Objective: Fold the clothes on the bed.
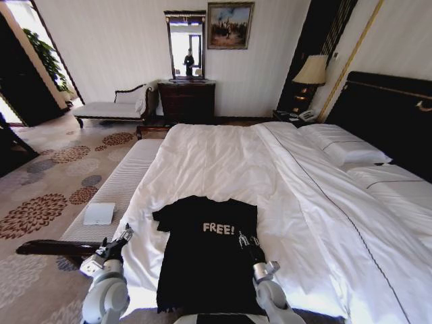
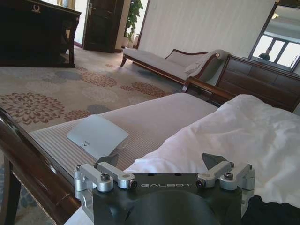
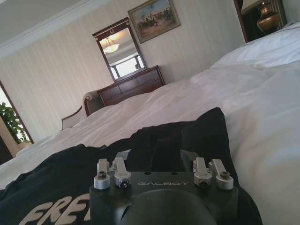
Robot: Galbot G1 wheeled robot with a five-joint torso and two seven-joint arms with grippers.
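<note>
Black T-shirt (image 1: 206, 256) lies flat, its right sleeve under right tool (image 1: 247, 241).

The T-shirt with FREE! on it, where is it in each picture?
Head view: the T-shirt lies flat on the bed's near edge, low in the middle, between the two end effectors.
Left wrist view: a dark sliver at the corner by the left end effector may be it; I can't be sure.
Right wrist view: T-shirt spread right under the right end effector.
Shared landmark: the dark dresser.
</note>
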